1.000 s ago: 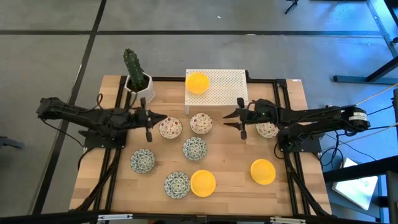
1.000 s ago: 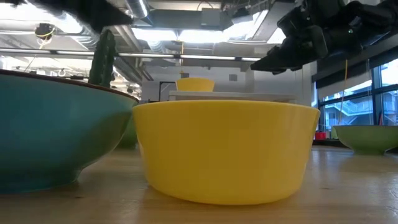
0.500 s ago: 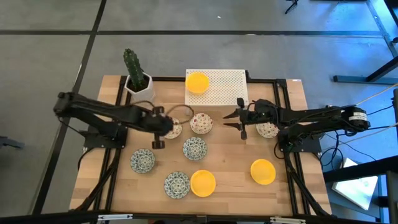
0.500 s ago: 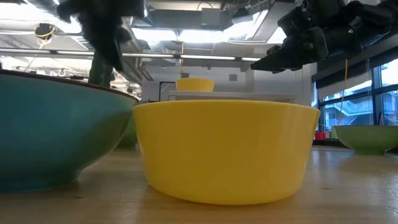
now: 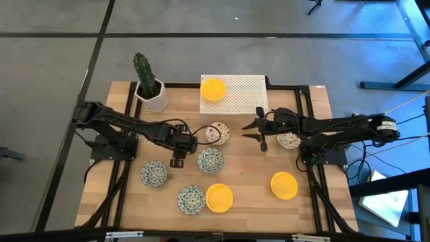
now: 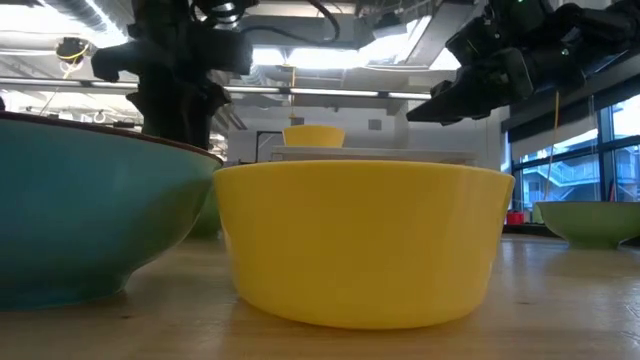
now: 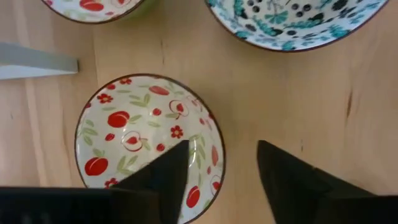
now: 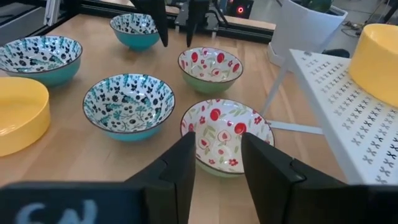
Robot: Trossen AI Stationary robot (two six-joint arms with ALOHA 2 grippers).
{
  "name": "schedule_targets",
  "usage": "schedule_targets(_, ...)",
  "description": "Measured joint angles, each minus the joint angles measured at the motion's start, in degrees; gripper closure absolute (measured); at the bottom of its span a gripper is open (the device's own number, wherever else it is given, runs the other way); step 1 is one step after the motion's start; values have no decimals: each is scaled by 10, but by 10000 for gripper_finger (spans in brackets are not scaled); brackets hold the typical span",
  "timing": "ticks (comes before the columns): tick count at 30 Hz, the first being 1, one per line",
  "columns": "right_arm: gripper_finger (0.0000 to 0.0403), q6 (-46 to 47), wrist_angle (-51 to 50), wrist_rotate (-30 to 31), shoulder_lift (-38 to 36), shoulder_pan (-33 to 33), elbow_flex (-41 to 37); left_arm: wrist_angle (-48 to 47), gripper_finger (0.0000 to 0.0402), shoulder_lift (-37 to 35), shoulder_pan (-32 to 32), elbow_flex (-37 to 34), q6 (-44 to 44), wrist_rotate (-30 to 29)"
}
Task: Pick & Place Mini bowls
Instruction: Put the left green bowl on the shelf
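Several mini bowls stand on their bases on the wooden table (image 5: 248, 202): yellow, blue-green patterned and red-flowered. One more yellow bowl (image 5: 213, 89) sits on the white perforated stand (image 5: 242, 94). My left gripper (image 7: 222, 149) points down, open, over a red-flowered bowl (image 7: 134, 134). One finger (image 7: 168, 177) is over the bowl's inside and the other finger (image 7: 280, 180) is outside its rim. I cannot tell whether they touch it. My right gripper (image 8: 214, 155) hangs open, nearly level, above the table in front of another red-flowered bowl (image 8: 227, 134) and holds nothing.
A cactus in a white pot (image 5: 149, 87) stands at the far left, beside the stand. A blue-green bowl (image 7: 292, 22) lies close to my left gripper. In the low view a yellow bowl (image 6: 360, 245) fills the foreground, with a teal bowl (image 6: 90, 210) to its left.
My left gripper has gone toward the table's front edge and down. It has tipped from nearly level to pointing steeply down, and now hangs over the left red-flowered bowl. The bowls have not moved.
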Motion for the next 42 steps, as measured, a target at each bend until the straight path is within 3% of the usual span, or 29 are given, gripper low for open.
schedule_targets(6, 274, 11, -1, 0, 0, 0, 0, -5, 167, 22, 11, 0, -4, 9)
schedule_targets(11, 274, 13, -5, 0, 0, 0, 0, -1, 165, 57, 27, -4, -1, 53)
schedule_targets(22, 274, 12, -7, 0, 0, 0, 0, 1, 167, 128, 52, -5, 6, 54)
schedule_targets(27, 274, 12, -7, 0, 0, 0, 0, 4, 216, 142, 53, -5, 11, 52)
schedule_targets(35, 274, 13, -7, -1, 0, 0, 0, -5, 372, 140, 51, -2, 19, 24)
schedule_targets(42, 274, 13, -7, -8, 0, 1, 0, -29, 388, 125, 30, 3, 25, -32)
